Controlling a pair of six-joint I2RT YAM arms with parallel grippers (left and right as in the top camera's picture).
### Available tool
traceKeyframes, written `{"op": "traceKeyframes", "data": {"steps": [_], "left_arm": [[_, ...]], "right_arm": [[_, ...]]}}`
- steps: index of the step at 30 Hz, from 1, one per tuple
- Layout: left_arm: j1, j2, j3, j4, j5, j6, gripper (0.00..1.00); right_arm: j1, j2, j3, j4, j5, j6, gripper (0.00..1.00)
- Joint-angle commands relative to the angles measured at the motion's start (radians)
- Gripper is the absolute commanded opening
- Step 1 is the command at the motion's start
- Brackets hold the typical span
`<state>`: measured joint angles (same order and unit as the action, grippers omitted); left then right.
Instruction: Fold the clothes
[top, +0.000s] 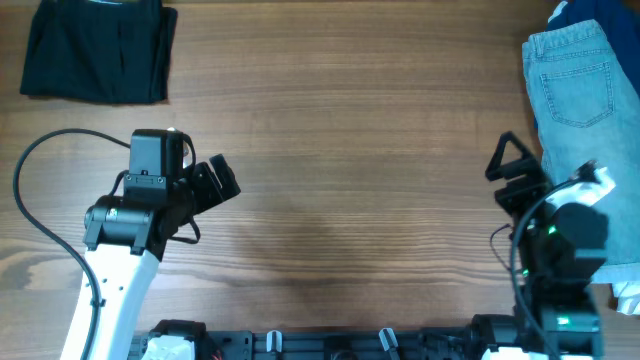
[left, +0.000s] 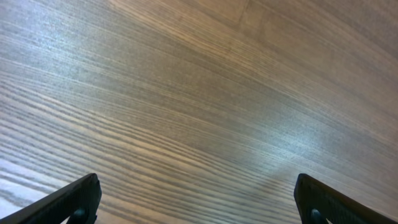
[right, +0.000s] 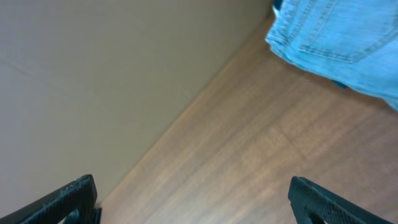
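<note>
Folded black shorts (top: 98, 50) lie at the table's far left corner. Light-blue denim shorts (top: 585, 100) lie flat at the right edge; they also show in the right wrist view (right: 339, 40) at the top right. My left gripper (top: 212, 182) is open and empty over bare wood at the left; its fingertips show wide apart in the left wrist view (left: 196, 202). My right gripper (top: 512, 170) is open and empty, just left of the denim shorts; its fingertips are wide apart in the right wrist view (right: 193, 199).
A darker blue garment (top: 575, 12) peeks out behind the denim at the top right corner. The wooden table (top: 350, 150) fills the middle. The table's far edge meets a plain beige wall (right: 93, 74).
</note>
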<state>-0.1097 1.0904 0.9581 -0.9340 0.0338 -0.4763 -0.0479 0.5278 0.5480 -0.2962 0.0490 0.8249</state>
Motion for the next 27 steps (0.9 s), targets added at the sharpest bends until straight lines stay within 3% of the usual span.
{"op": "traceKeyframes", "data": {"steps": [1,10,14,22,27], "left_arm": [[-0.005,0.004,-0.002,0.002,-0.013,-0.002,1.00],[-0.005,0.004,-0.002,0.002,-0.013,-0.002,1.00],[-0.005,0.004,-0.002,0.002,-0.013,-0.002,1.00],[-0.005,0.004,-0.002,0.003,-0.013,-0.002,1.00],[-0.005,0.004,-0.002,0.002,-0.013,-0.002,1.00]], "right_arm": [[-0.004,-0.089,-0.167,0.117,-0.002,0.027,1.00],[-0.004,-0.241,-0.448,0.389,-0.004,0.011,1.00],[-0.004,-0.326,-0.517,0.421,-0.004,-0.018,1.00],[-0.004,-0.477,-0.543,0.329,-0.012,-0.220,0.99],[-0.003,-0.525,-0.543,0.307,-0.065,-0.445,1.00]]}}
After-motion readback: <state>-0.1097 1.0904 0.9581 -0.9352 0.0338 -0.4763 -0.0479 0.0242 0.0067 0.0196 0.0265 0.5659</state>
